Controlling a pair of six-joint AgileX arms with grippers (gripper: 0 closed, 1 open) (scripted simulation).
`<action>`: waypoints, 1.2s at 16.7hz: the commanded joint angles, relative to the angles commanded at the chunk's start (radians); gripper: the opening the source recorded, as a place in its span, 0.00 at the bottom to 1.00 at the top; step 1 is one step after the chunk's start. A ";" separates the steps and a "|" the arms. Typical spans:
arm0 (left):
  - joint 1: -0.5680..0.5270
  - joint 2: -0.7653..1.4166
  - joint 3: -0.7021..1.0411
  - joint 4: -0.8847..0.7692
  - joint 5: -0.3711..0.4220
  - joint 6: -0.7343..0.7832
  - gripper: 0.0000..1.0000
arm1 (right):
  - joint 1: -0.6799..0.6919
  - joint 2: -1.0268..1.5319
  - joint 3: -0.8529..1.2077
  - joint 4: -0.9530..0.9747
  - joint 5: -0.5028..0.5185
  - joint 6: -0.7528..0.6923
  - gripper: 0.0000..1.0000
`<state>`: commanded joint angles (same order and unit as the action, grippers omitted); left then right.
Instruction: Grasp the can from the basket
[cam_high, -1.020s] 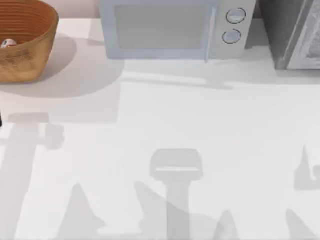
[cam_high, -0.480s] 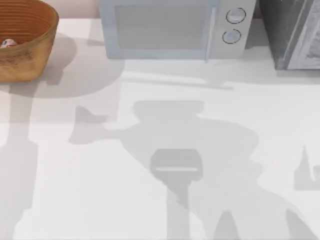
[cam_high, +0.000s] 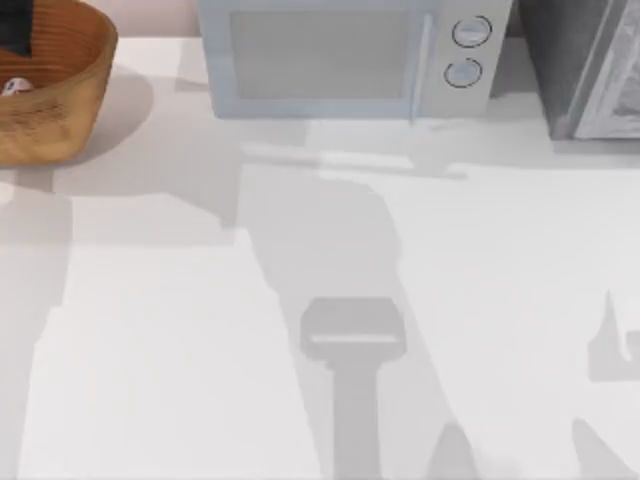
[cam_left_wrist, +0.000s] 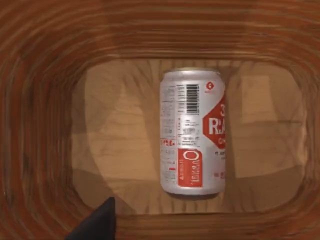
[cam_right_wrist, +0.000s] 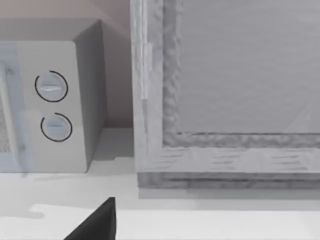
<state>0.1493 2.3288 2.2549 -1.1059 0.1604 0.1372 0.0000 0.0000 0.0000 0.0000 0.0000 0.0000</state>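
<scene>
One can (cam_left_wrist: 192, 131) lies on its side in the basket (cam_left_wrist: 45, 100), below the left gripper (cam_high: 18, 28), whose spread I cannot tell.

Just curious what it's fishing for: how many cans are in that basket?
1. A single can lies on its side on the floor of the basket, at the table's far left corner; the rim may hide others there.

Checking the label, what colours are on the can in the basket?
Silver-white can with red marks, clearest in the left wrist view.
</scene>
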 joint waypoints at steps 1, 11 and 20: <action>0.003 0.060 0.058 -0.025 0.005 0.004 1.00 | 0.000 0.000 0.000 0.000 0.000 0.000 1.00; 0.012 0.252 0.243 -0.105 0.017 0.019 1.00 | 0.000 0.000 0.000 0.000 0.000 0.000 1.00; -0.006 0.344 0.215 0.018 0.013 0.003 1.00 | 0.000 0.000 0.000 0.000 0.000 0.000 1.00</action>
<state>0.1437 2.6725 2.4698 -1.0879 0.1738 0.1398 0.0000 0.0000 0.0000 0.0000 0.0000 0.0000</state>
